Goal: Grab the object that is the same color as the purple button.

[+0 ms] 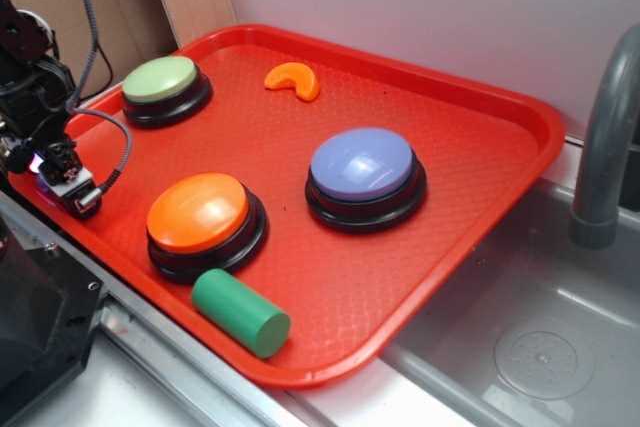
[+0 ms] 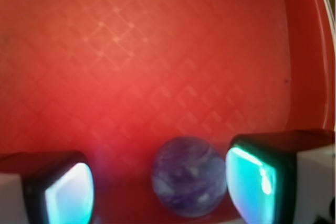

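Nearest: my end effector (image 2: 160, 190), fingers parted, straddling the small glossy marbled purple ball (image 2: 189, 176), which sits on the red textured plastic tray (image 2: 157, 66) at its left edge, nearer my right pad; not yet gripped. Judged hard, light, slick, prone to rolling; pinch across its widest girth. Farther: the orange-topped button (image 1: 198, 212), then the lavender-domed purple button (image 1: 362, 168) with its black base.
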Available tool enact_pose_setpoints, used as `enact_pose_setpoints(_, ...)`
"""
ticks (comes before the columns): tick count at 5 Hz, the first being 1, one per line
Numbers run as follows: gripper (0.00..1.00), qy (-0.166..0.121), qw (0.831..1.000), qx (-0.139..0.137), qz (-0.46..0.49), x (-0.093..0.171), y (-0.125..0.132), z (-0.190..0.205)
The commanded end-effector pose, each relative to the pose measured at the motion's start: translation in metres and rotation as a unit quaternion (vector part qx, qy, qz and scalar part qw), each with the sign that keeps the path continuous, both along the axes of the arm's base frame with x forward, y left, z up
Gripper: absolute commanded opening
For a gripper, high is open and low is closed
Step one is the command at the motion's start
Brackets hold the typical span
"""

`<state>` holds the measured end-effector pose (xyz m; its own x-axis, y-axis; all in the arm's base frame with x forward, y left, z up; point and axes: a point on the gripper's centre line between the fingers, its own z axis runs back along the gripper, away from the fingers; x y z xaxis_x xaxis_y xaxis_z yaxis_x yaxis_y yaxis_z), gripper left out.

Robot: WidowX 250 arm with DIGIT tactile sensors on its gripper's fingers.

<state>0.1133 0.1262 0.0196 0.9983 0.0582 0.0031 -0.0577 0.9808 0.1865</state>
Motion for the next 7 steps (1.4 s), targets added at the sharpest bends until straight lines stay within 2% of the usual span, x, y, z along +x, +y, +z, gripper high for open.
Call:
enact_pose_setpoints(1,0.02,-0.001,1.0,-0.005,0.027,-0.01,0.013,0.0)
enact_pose_setpoints(2,0.0,-0.008,0.999,-0.013,0.039,-0.011,0.015,0.0)
enact_pose_setpoints(3,0.0,-0.003,0.999,-0.016,0.04,-0.011,0.015,0.0)
enact_pose_setpoints(4,0.0,0.002,0.995,-0.046,0.092,-0.002,0.013,0.016)
enact_pose_setpoints(5,0.0,-0.012,0.988,-0.065,0.138,0.01,0.005,0.045)
enact_pose_setpoints(6,0.0,-0.022,0.981,-0.092,0.167,0.031,-0.016,0.077)
enact_pose_setpoints(7,0.0,-0.062,0.978,-0.111,0.164,0.057,-0.043,0.115)
